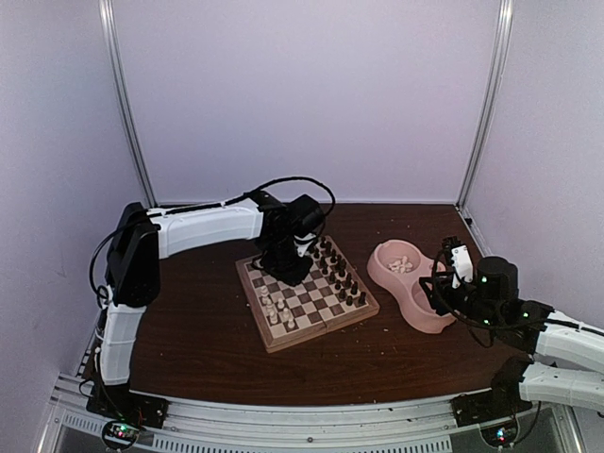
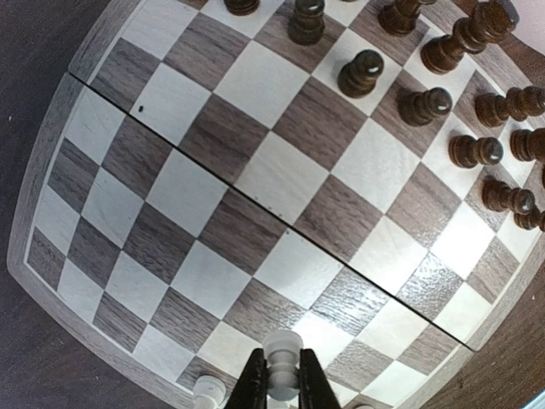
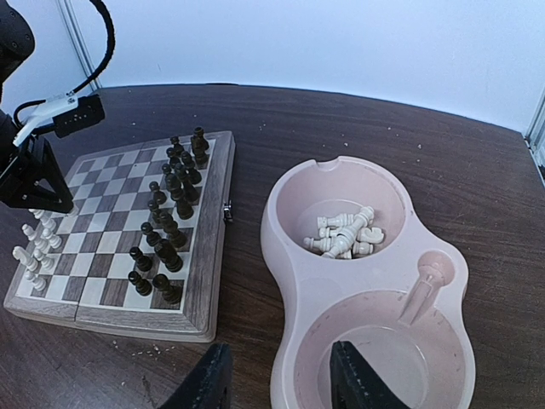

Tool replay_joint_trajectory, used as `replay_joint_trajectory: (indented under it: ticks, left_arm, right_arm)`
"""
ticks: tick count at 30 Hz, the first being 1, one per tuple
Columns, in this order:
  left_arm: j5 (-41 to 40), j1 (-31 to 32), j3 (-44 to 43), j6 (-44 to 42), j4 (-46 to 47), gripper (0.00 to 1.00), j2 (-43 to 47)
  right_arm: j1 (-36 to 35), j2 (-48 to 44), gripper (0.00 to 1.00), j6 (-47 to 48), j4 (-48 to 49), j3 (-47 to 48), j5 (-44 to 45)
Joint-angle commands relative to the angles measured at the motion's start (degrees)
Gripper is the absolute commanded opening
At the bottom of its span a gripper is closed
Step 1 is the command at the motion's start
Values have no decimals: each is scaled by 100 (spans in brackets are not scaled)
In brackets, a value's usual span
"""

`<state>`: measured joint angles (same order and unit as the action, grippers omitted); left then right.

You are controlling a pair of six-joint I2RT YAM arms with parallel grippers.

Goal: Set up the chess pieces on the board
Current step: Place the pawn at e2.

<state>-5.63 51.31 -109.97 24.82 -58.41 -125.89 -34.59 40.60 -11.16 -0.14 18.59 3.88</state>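
Over the board (image 2: 255,170) at centre of surface (image 1: 189,330), left pincer (image 2: 279,368) pinches cream chess piece (image 2: 282,343); right pincer (image 3: 277,379) spread over rim of pink bowl (image 3: 281,221) by right edge.

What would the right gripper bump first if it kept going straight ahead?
Most likely the pink bowl, at the rim of its empty near hollow; the right gripper points there, though depth is unclear.

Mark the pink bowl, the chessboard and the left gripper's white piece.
pink bowl (image 3: 278,215): right wrist view, left rim.
chessboard (image 2: 285,175): left wrist view, central light square.
white piece (image 2: 282,345): left wrist view, rounded head.
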Motion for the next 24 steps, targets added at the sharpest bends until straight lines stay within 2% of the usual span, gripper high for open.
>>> replay_joint_trajectory:
  ticks: [1,24]
  left_arm:
    - [-46,-104,75,-154,-83,10,222]
    - [-114,-280,290,-232,-321,10,170]
  right_arm:
    - [27,14,42,-71,165,-39,50]
    - [29,54,42,-62,190,-31,39]
